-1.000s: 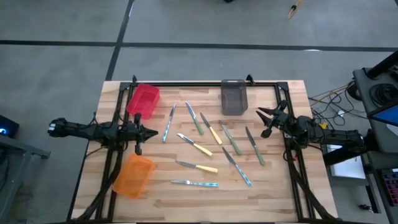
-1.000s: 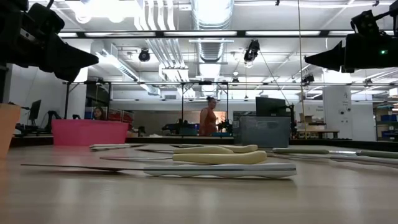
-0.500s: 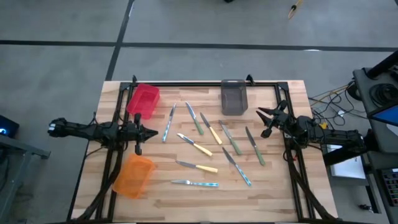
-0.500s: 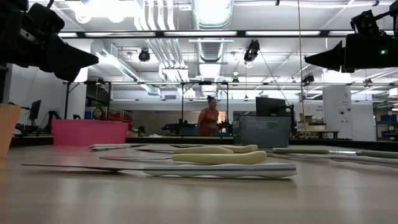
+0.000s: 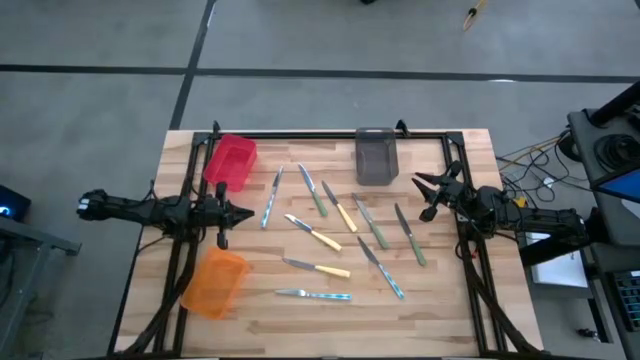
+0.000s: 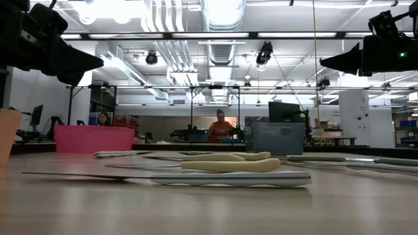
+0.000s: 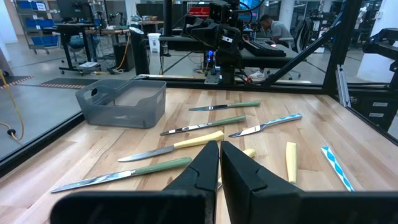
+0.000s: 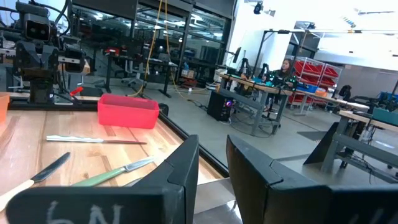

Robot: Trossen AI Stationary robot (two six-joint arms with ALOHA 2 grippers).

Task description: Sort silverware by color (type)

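Observation:
The silverware is several slim knives lying flat on the wooden table (image 5: 450, 310), spread over its middle. They have yellow handles (image 5: 326, 240), green handles (image 5: 378, 236) or light-blue handles (image 5: 327, 295). My left gripper (image 5: 246, 213) hovers at the table's left side, shut and pointing level toward the knives; in the left wrist view its fingers (image 7: 219, 163) meet above a yellow-handled knife (image 7: 177, 144). My right gripper (image 5: 424, 196) hovers at the table's right side, open, with nothing between its fingers (image 8: 211, 165). Both stand well above the tabletop in the low view.
A red bin (image 5: 231, 160) stands at the far left, a grey bin (image 5: 377, 155) at the far middle, an orange bin (image 5: 215, 282) at the near left. A black frame (image 5: 330, 134) runs along the table's far edge. A person (image 6: 220, 125) stands far behind the table.

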